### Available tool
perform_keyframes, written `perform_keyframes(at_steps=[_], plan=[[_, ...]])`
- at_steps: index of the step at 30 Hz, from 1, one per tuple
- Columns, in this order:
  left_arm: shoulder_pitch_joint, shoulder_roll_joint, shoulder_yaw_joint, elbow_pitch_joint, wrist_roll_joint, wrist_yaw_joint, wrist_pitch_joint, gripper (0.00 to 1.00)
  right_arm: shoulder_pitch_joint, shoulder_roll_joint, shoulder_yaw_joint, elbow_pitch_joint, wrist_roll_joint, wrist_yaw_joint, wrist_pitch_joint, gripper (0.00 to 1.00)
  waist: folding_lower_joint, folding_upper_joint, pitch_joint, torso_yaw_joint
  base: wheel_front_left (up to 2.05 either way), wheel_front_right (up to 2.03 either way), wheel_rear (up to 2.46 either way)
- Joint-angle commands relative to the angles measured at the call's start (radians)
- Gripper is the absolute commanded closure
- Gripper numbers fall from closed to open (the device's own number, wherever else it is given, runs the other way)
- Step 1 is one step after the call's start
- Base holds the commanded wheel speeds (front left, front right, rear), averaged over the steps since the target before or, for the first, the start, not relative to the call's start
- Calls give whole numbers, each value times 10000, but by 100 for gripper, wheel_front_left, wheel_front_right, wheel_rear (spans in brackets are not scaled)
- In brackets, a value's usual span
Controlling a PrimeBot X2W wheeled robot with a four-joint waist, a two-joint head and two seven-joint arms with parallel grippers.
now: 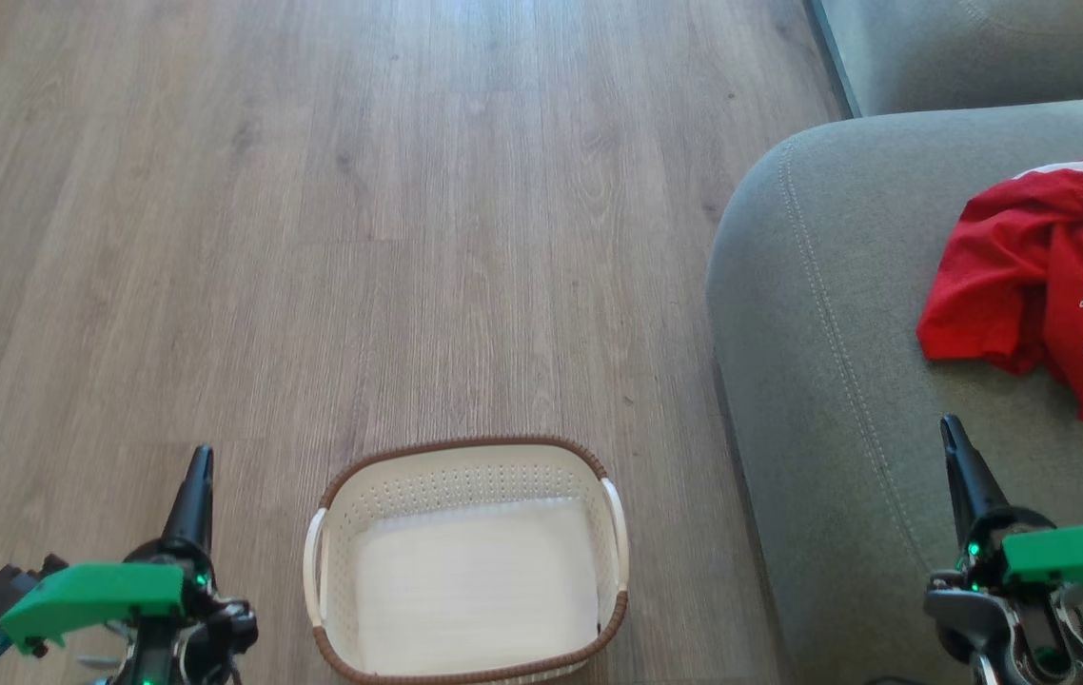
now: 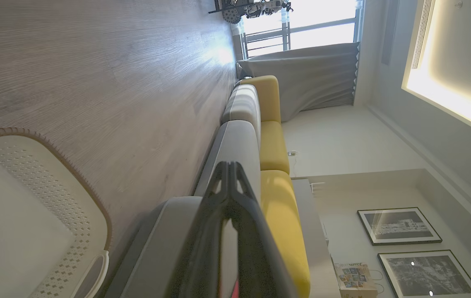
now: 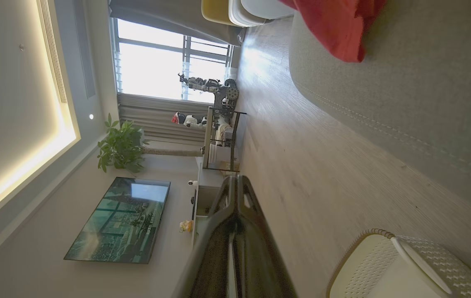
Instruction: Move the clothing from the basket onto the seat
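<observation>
- We see the basket (image 1: 465, 444) standing on the wooden floor (image 1: 313, 238) low in the head view. Its white bottom shows from wall to wall, and its brown rim nearly reaches that view's lower edge.
- The clothing (image 1: 1027, 266) lies in a red heap on the seat (image 1: 836, 333), well in from the seat's rounded stitched edge. The right border of the view cuts it off, and part of the jersey's dark lettering and number faces up.
- A narrow strip of floor runs between the basket's right handle and the side of the seat; the two do not touch.
- Our left claw (image 1: 199, 466) hangs over the floor left of the basket and apart from it, its two dark fingers pressed together with nothing between them.
- Our right claw (image 1: 955, 438) hangs over the seat, near the clothing but apart from it, its fingers likewise together with nothing in them.
- Ahead and to the left we have a wide stretch of floor; a second grey cushion (image 1: 979, 48) closes the far right corner.
</observation>
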Motion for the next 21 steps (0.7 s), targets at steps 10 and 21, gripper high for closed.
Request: perform_keyframes(at_steps=[10,21], plan=[[-776,0,641,-206,-1213,-285,360,100,-749,88,21,-149,961,0,360,100,0,0,5,-54,0,0,0],[-810,-34,743,-187,-1443,-332,455,100,-794,131,-19,-110,1148,0,441,100,0,0,6,-67,0,0,0]])
